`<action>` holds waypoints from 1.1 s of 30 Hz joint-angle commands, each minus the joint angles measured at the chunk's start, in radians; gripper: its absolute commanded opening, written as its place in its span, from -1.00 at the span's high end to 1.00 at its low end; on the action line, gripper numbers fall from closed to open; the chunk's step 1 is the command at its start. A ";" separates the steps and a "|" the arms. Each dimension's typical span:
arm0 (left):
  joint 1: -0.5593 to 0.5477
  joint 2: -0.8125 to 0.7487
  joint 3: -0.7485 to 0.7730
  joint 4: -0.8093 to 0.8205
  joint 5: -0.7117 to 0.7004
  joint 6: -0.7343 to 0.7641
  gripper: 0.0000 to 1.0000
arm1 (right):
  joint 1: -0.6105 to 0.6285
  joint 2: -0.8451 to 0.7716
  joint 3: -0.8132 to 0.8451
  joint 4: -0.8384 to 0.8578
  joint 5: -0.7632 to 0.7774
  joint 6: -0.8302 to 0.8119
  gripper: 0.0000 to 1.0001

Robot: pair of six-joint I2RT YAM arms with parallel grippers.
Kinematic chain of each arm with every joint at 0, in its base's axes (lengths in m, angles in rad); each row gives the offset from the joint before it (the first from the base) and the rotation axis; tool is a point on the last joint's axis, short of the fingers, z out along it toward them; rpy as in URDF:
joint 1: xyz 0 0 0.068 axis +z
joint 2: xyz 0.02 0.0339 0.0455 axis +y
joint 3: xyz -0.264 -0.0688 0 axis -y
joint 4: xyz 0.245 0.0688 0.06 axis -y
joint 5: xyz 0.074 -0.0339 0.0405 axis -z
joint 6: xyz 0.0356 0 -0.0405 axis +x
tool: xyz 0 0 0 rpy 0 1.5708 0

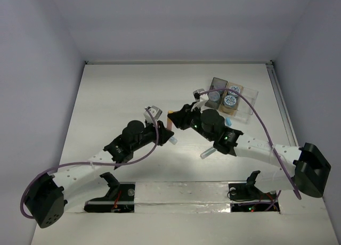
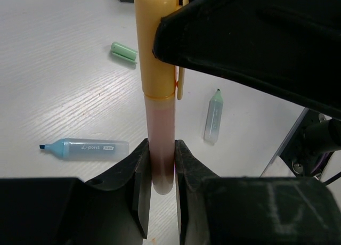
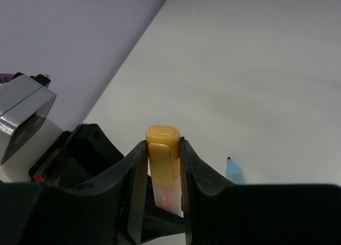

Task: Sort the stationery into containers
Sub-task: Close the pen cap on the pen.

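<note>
Left fingers, right fingers: both pinched

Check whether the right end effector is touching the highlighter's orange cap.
Touching. In the right wrist view, both fingers of the right end effector press flush against the sides of the orange cap, with no gap.

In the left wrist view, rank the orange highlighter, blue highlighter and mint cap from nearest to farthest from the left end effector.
1. The orange highlighter: clamped upright in the left end effector itself, centre of view.
2. The blue highlighter: lying flat just to its left.
3. The mint cap: upper left, clearly farthest.
</note>
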 commanded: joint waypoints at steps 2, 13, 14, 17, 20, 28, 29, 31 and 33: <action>0.032 -0.035 0.211 0.292 -0.151 0.045 1.00 | 0.053 0.043 -0.092 -0.170 -0.179 0.053 1.00; 0.041 -0.046 0.334 0.262 -0.119 0.060 1.00 | 0.072 0.100 -0.221 -0.102 -0.223 0.102 1.00; 0.041 -0.041 0.366 0.256 -0.122 0.063 1.00 | 0.072 0.107 -0.229 -0.102 -0.215 0.106 1.00; 0.041 -0.029 0.426 0.233 -0.116 0.082 1.00 | 0.090 0.124 -0.269 -0.067 -0.213 0.138 1.00; 0.041 0.011 0.468 0.226 -0.106 0.086 1.00 | 0.134 0.147 -0.270 -0.048 -0.219 0.152 1.00; 0.101 0.054 0.540 0.202 -0.151 0.139 1.00 | 0.194 0.164 -0.261 -0.056 -0.207 0.184 1.00; 0.113 0.048 0.547 0.200 -0.148 0.137 1.00 | 0.194 0.158 -0.275 -0.059 -0.201 0.188 1.00; 0.125 0.043 0.549 0.194 -0.151 0.137 1.00 | 0.194 0.135 -0.282 -0.085 -0.187 0.194 1.00; 0.125 0.035 0.541 0.182 -0.199 0.151 1.00 | 0.194 0.097 -0.290 -0.120 -0.172 0.194 1.00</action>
